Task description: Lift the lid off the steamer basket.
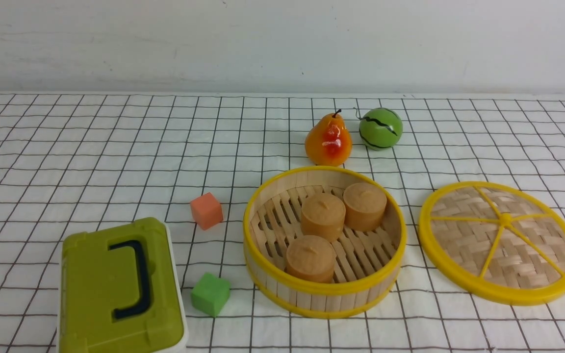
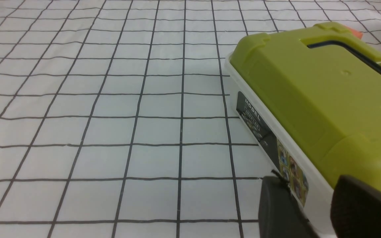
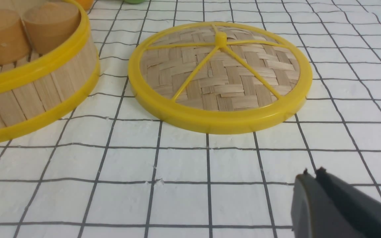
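Note:
The steamer basket [image 1: 322, 294] stands uncovered on the checked cloth, with three tan round cakes [image 1: 322, 216] inside. The lid [image 1: 469, 245] lies flat on the cloth just right of the basket, apart from it. Neither gripper shows in the front view. In the right wrist view the lid [image 3: 220, 77] and the basket wall [image 3: 38, 87] lie ahead of my right gripper [image 3: 313, 172], which is shut, empty and close over the cloth. In the left wrist view my left gripper [image 2: 309, 181] is open and empty beside the olive-green box [image 2: 309, 92].
The olive-green box with a dark handle [image 1: 120, 289] sits at front left. An orange cube [image 1: 206, 211] and a green cube [image 1: 210, 294] lie between it and the basket. A pear [image 1: 328, 141] and a green striped ball [image 1: 380, 128] stand behind the basket.

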`<state>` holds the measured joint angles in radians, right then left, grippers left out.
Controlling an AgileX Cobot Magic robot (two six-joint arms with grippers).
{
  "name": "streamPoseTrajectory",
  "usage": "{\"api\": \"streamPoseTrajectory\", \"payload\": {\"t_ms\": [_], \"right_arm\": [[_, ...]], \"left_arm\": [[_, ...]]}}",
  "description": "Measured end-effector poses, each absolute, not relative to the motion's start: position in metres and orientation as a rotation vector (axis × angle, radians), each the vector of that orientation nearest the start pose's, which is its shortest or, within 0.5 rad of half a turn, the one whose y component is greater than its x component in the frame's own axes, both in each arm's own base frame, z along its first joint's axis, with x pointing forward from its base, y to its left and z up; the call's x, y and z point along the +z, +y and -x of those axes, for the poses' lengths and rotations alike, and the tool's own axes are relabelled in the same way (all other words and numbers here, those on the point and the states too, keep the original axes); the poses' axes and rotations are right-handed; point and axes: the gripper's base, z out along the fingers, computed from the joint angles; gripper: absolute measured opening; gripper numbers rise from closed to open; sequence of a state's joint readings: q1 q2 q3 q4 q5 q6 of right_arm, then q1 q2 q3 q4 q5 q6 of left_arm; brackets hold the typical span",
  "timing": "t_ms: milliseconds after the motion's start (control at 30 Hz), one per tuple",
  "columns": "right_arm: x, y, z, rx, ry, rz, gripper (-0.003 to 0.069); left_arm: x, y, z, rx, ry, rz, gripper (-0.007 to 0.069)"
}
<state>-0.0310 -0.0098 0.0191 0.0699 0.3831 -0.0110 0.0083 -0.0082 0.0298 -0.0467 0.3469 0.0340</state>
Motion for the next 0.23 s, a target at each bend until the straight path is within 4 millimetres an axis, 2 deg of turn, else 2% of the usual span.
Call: {"api": "streamPoseTrajectory", "payload": {"t_ms": [233], "right_arm": [[0.1729, 0.0008, -0.0523, 0.04, 1.874, -0.062, 0.0031]], "left_arm": [[0.1723, -0.001, -0.0535, -0.016, 1.852, 0.006, 0.0239]]}}
